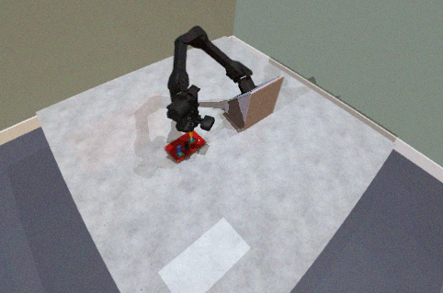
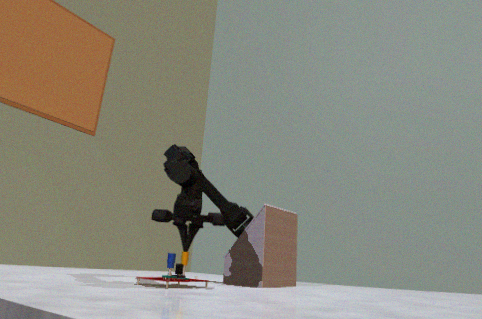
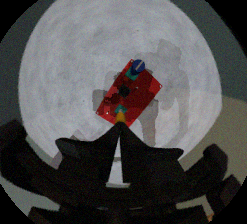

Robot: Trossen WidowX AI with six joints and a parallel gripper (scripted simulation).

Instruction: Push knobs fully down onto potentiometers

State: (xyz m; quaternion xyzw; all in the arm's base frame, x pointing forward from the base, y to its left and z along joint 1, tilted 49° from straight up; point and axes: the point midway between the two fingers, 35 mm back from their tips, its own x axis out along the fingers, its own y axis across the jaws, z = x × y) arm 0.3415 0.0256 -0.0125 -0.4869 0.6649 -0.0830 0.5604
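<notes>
The red circuit board (image 1: 176,151) (image 2: 150,279) (image 3: 144,92) stands on short legs on the table. An orange knob (image 1: 190,139) (image 2: 185,258) (image 3: 119,116) stands raised on its shaft at one end of the board. A blue knob (image 1: 179,149) (image 2: 171,260) (image 3: 137,66) stands raised near the other end. A short black part (image 2: 179,268) (image 3: 126,90) sits between them. My gripper (image 1: 189,131) (image 2: 185,249) (image 3: 119,123) is shut, points straight down, and its fingertips rest right on top of the orange knob.
A brown wedge-shaped block (image 1: 258,102) (image 2: 272,248) stands on the table to the right of the board and a little further back, by the arm's base. A pale rectangle (image 1: 204,256) is marked on the table near the front. An orange panel (image 2: 45,58) hangs on the wall.
</notes>
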